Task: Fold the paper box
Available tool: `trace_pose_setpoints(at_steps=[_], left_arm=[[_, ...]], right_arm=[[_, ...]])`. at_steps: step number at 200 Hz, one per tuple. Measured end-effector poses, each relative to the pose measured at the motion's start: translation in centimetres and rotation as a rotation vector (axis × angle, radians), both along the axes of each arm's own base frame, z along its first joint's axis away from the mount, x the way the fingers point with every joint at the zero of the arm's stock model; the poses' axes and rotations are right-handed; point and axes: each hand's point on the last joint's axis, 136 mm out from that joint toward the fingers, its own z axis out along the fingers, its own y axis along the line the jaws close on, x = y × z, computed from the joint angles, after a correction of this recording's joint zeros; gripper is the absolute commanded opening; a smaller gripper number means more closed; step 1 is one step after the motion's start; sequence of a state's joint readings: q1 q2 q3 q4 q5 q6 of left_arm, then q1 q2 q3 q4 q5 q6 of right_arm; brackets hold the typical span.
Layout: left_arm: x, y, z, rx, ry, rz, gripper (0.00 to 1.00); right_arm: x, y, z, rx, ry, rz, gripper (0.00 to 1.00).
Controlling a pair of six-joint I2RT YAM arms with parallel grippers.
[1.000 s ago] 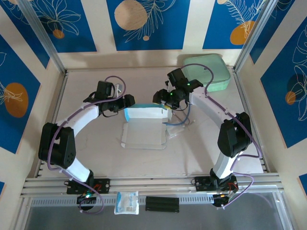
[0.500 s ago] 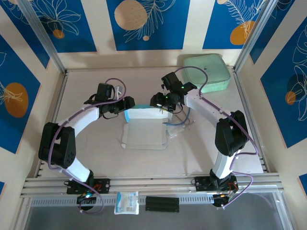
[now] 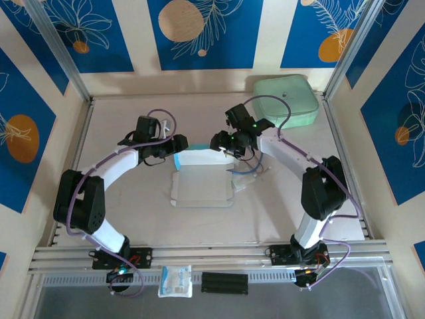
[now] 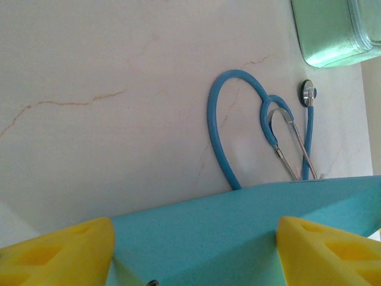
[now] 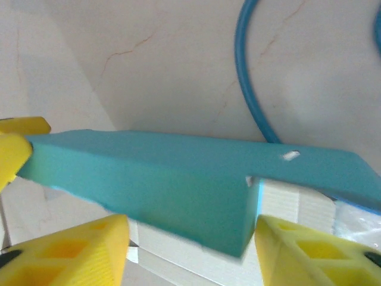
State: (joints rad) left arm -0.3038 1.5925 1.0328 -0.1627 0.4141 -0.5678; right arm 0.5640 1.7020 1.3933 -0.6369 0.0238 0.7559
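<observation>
The paper box [image 3: 202,189] lies grey-white side up in the middle of the table, and its far flap [image 3: 199,158] is lifted to show a light blue edge. My left gripper [image 3: 178,147] is at the flap's left end. It is open, and the blue card [image 4: 202,226] spans the space between its yellow fingers [image 4: 65,250]. My right gripper [image 3: 223,142] is at the flap's right end, also open. A folded blue corner of the box [image 5: 178,190] sits between its yellow fingers [image 5: 315,250], with white card below.
A blue stethoscope [image 3: 247,171] lies just right of the box, its tube [image 4: 223,125] running close behind the flap. A mint-green case [image 3: 285,98] sits at the far right corner. A small packet [image 3: 175,280] and a black bar [image 3: 224,282] rest on the front rail.
The far flap looks about as wide from above as a second ago. The right gripper has barely shifted along it. The left gripper has barely moved.
</observation>
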Motion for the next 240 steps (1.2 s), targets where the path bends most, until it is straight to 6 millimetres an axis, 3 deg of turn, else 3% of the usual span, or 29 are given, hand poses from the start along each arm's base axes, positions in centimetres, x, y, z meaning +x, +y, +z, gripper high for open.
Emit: trace_pose_setpoints(at_steps=[40, 70, 138, 240], left_arm=[[0.1, -0.1, 0.0, 0.01, -0.006, 0.003, 0.71], [0.1, -0.2, 0.0, 0.017, -0.012, 0.002, 0.71], [0.1, -0.2, 0.0, 0.032, -0.028, -0.012, 0.71], [0.2, 0.0, -0.1, 0.052, -0.036, -0.012, 0.7]], right_arm=[[-5.1, -1.4, 0.6, -0.05, -0.061, 0.048, 0.62], [-6.6, -1.4, -1.2, -0.07, -0.069, 0.069, 0.62], [-3.0, -1.9, -6.9, -0.223, -0.1, -0.014, 0.76], [1.1, -1.9, -8.7, -0.238, -0.196, -0.092, 0.84]])
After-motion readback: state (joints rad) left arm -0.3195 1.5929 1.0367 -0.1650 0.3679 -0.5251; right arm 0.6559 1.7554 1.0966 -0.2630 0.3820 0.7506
